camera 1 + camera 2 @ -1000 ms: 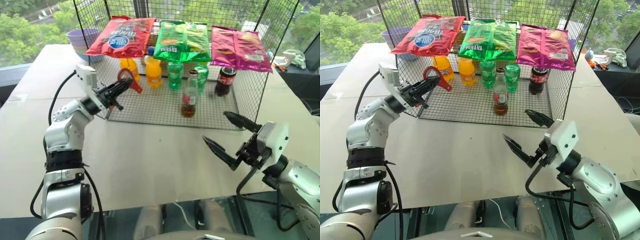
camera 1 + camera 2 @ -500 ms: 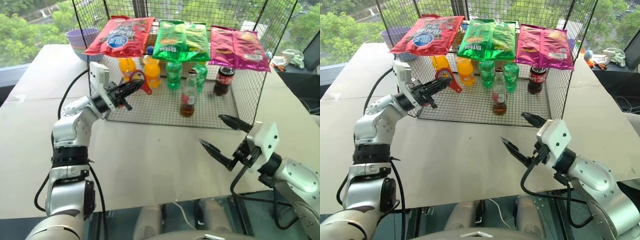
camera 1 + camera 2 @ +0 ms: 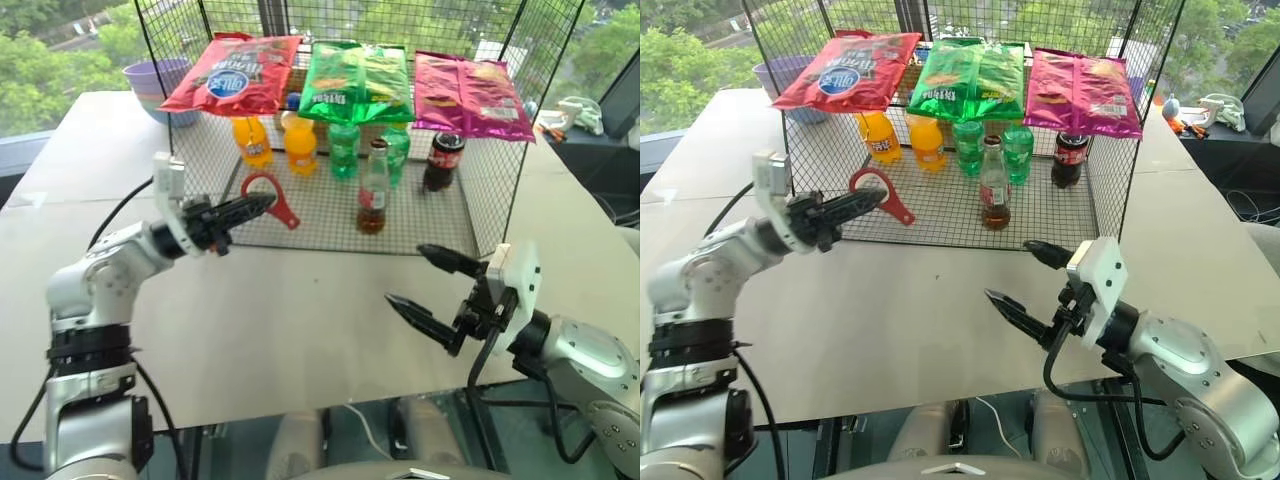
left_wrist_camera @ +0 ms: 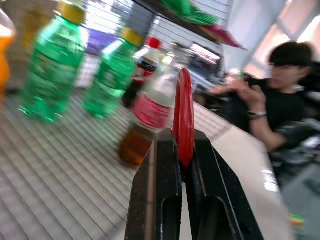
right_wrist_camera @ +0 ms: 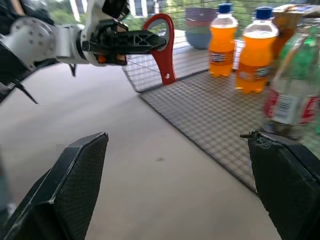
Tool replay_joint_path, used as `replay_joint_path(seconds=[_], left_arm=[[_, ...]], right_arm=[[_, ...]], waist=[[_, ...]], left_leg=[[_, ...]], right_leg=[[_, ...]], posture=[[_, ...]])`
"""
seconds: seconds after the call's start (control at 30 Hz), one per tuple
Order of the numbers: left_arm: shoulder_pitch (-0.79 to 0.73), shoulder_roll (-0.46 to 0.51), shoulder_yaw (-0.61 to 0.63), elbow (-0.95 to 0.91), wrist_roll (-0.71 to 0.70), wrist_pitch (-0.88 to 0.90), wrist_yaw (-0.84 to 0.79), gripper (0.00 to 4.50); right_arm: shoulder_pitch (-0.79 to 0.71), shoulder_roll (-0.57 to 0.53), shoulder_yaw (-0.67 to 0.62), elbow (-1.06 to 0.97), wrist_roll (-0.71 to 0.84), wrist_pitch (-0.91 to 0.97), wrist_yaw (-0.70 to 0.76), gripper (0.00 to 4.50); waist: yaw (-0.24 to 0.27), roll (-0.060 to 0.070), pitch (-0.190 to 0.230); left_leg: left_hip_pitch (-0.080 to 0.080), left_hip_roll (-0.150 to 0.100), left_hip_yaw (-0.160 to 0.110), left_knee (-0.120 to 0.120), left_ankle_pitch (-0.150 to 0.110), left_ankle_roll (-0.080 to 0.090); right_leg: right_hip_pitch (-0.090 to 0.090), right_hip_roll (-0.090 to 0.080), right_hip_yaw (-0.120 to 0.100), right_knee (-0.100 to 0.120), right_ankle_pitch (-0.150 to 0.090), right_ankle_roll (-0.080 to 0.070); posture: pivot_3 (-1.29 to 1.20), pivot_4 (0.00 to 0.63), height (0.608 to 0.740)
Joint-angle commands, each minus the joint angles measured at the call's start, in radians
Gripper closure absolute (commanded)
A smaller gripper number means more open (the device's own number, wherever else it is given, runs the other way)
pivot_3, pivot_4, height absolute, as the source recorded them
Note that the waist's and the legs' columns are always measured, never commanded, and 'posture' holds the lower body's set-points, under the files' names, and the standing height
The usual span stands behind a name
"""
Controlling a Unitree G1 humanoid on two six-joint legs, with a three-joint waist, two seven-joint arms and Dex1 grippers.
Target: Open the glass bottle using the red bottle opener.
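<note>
Left eye view: at the far left the left gripper [image 3: 262,204] reaches over the front edge of the wire rack [image 3: 470,215], its two black fingers pinched tight on the red bottle opener [image 3: 272,196], whose loop rises above the fingertips and whose handle hangs down past them. Behind it, on the rack's mesh floor, stand two orange soda bottles [image 3: 302,146], then two green plastic bottles [image 3: 345,150]. Chip bags lie across the rack's upper shelf: a red one [image 3: 232,74], a green one [image 3: 362,82] and a pink one [image 3: 472,93]. A purple bowl [image 3: 152,78] sits on the table behind the rack's left corner. The glass bottle [image 3: 373,190] stands upright near the middle of the mesh floor, in front of the green bottles, cap on, apart from both grippers. A dark cola bottle [image 3: 443,161] stands to its right. Further right and nearer, the right gripper [image 3: 418,288] hovers over the table [image 3: 280,310] with its fingers spread wide and nothing between them.

In the left wrist view, a person [image 4: 278,107] sits beyond the bottle.
</note>
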Motion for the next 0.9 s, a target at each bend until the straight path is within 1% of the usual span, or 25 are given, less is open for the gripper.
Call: replay_joint_path(seconds=[0.03,0.13,0.3,0.63,0.7,0.73,0.77,0.8,0.83,0.87,0.9], left_arm=[[0.02,-0.011,0.003,-0.136,-0.124,0.095,0.002,4.46],[0.033,-0.073,-0.005,-0.201,-0.183,0.123,0.069,4.46],[0.043,-0.15,-0.028,-0.26,-0.218,0.126,0.15,4.46],[0.036,-0.193,-0.09,-0.297,-0.207,0.091,0.171,4.46],[0.029,-0.192,-0.102,-0.294,-0.203,0.085,0.162,4.5],[0.026,-0.192,-0.106,-0.294,-0.201,0.083,0.158,4.5],[0.023,-0.193,-0.11,-0.293,-0.201,0.083,0.156,4.5],[0.021,-0.192,-0.113,-0.292,-0.202,0.082,0.152,4.5],[0.022,-0.19,-0.117,-0.293,-0.203,0.081,0.148,4.5],[0.023,-0.189,-0.12,-0.294,-0.204,0.08,0.146,4.5],[0.023,-0.187,-0.122,-0.294,-0.203,0.078,0.142,4.5]], right_arm=[[-0.097,0.018,-0.006,0.065,0.112,0.04,0.003,0.0],[-0.185,0.053,0.009,0.159,0.205,0.1,-0.014,0.0],[-0.275,0.099,0.045,0.248,0.261,0.162,-0.023,0.0],[-0.342,0.164,0.085,0.321,0.299,0.219,-0.005,0.0],[-0.357,0.168,0.097,0.338,0.301,0.235,0.006,0.51],[-0.363,0.17,0.101,0.344,0.301,0.242,0.011,0.85],[-0.369,0.172,0.106,0.35,0.3,0.247,0.015,0.85],[-0.375,0.174,0.109,0.356,0.296,0.25,0.02,1.63],[-0.378,0.175,0.11,0.359,0.293,0.252,0.022,1.85],[-0.379,0.176,0.111,0.361,0.291,0.253,0.024,2.36],[-0.382,0.175,0.108,0.364,0.29,0.255,0.027,2.74]], waist=[[0.002,0.0,0.0],[0.004,0.0,0.0],[0.0,0.0,0.0],[-0.003,0.0,0.0],[-0.005,0.0,0.0],[-0.005,0.0,0.0],[-0.005,0.0,0.0],[-0.005,0.0,0.0],[-0.006,0.0,0.0],[-0.006,0.0,0.0],[-0.006,0.0,0.0]], left_leg=[[0.0,0.0,0.0,0.0,0.0,0.0],[0.001,-0.001,0.0,0.001,0.0,0.0],[0.0,-0.004,-0.002,-0.001,0.0,0.0],[0.0,-0.004,-0.002,-0.001,0.0,0.0],[0.0,-0.004,-0.002,-0.001,0.0,0.0],[0.0,-0.004,-0.002,-0.001,0.0,0.0],[0.0,-0.004,-0.002,-0.001,0.0,0.0],[0.0,-0.004,-0.002,-0.001,0.0,0.0],[0.0,-0.004,-0.002,-0.001,0.0,0.0],[0.0,-0.004,-0.002,-0.001,0.0,0.0],[-0.001,-0.004,-0.002,-0.001,0.0,0.0]], right_leg=[[0.001,0.0,0.0,0.0,0.0,0.0],[0.002,-0.001,0.0,0.0,0.0,0.0],[0.001,0.001,-0.001,0.0,0.0,0.0],[0.001,0.001,0.0,0.0,0.0,0.0],[0.001,0.001,0.0,0.0,0.0,0.0],[0.001,0.001,0.0,0.0,0.0,0.0],[0.001,0.001,0.0,0.0,0.0,0.0],[0.001,0.001,0.0,0.0,0.0,0.0],[0.001,0.001,0.0,0.0,0.0,0.0],[0.001,0.001,0.0,0.0,0.0,0.0],[0.0,0.001,0.0,-0.001,0.0,0.0]], posture=[[0.0,0.15,0.74],[0.0,0.15,0.74],[0.0,0.15,0.74],[0.0,0.15,0.74],[0.0,0.15,0.74],[0.0,0.15,0.74],[0.0,0.15,0.74],[0.0,0.15,0.74],[0.0,0.15,0.74],[0.0,0.15,0.74],[0.0,0.15,0.74]])
